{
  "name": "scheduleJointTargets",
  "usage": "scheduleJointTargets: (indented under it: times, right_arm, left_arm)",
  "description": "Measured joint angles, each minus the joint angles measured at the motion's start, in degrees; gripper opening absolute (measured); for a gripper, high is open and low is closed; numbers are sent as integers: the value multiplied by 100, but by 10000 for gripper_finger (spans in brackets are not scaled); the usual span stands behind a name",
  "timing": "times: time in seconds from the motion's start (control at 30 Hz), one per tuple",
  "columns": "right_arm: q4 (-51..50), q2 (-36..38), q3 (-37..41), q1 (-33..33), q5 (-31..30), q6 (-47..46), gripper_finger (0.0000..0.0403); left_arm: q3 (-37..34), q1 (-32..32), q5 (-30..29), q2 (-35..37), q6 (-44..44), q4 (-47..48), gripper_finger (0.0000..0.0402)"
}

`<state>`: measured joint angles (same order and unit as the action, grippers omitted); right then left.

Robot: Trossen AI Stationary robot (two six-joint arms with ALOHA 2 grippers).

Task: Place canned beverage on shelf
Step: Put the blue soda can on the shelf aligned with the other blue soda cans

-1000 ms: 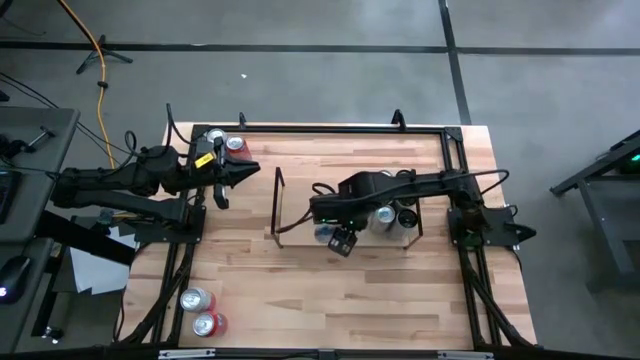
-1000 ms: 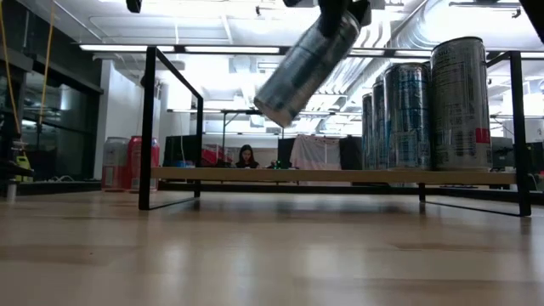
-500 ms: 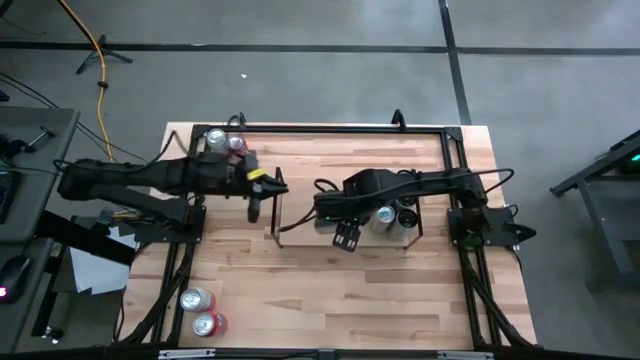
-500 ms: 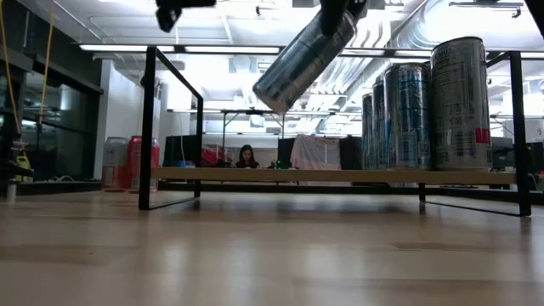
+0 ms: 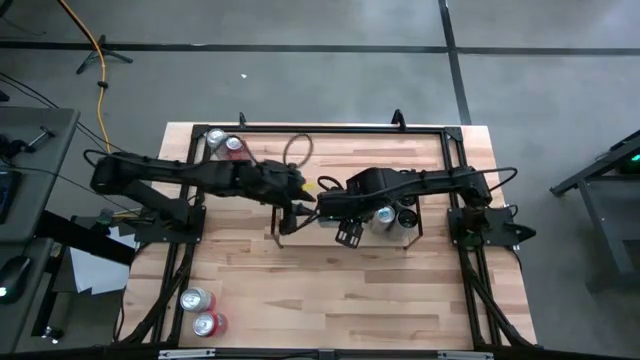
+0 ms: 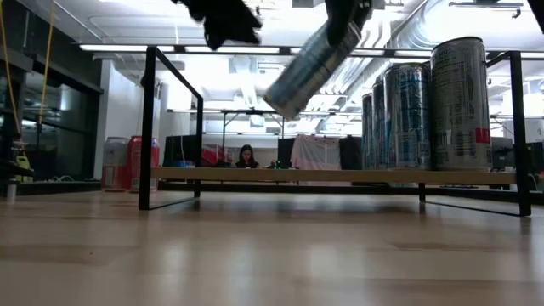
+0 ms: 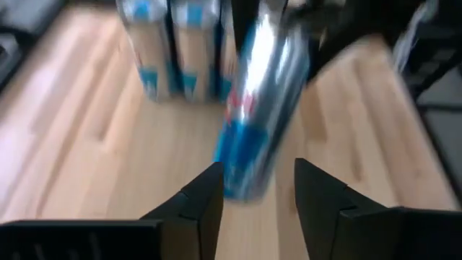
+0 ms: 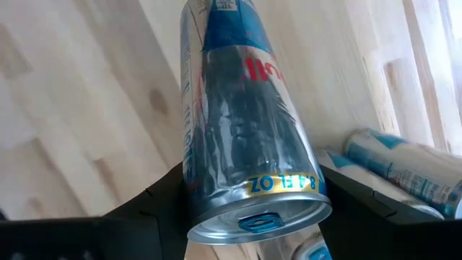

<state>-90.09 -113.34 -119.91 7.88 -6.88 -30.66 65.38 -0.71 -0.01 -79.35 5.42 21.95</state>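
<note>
A silver and blue can (image 8: 238,123) hangs tilted above the left part of the shelf (image 5: 279,205), with my right gripper (image 5: 338,212) shut on it. In the low view the can (image 6: 308,66) slants down from the gripper at the picture's top. My left gripper (image 7: 258,198) stands open just left of the can, its fingers pointing at the can's lower end and apart from it in the low view (image 6: 225,21). Several tall cans (image 6: 459,102) stand upright on the shelf's right end. My right gripper pinches the can's side wall just below its tab end (image 8: 196,189) between its two fingers. The fingers come from above, pointing down. The can hangs below them, lifted clear of the shelf and tilted, its lower end (image 6: 280,100) swung toward the table's left.
Two cans (image 5: 225,143) stand at the table's far left corner and two more (image 5: 202,310) at the near left. A black rail frame (image 5: 340,128) runs along the table's edges. Bare wood lies in front of the shelf.
My left gripper has swept from the table's far left corner toward the right, past the shelf's left end frame, and sunk a little until it stands beside the held can. The can has stayed tilted above the shelf in my right gripper.
</note>
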Motion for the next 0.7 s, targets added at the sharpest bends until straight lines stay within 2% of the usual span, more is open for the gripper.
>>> scheduleJointTargets:
  times: [0.17, 0.33, 0.5, 0.7]
  right_arm:
    - [14, 0, 529, -89, 43, -54, 227]
    - [57, -4, 951, -142, 153, -83, 227]
    - [430, -7, 1017, -153, 239, -83, 227]
    - [477, 1, 1009, -150, 292, -144, 227]
  left_arm:
    - [-1, 0, -4, -462, -28, 248, 134]
    - [3, 0, -12, -850, -132, -122, 134]
    - [3, 27, -22, -1294, -162, -662, 134]
    - [-1, 87, -25, -1700, -288, -879, 133]
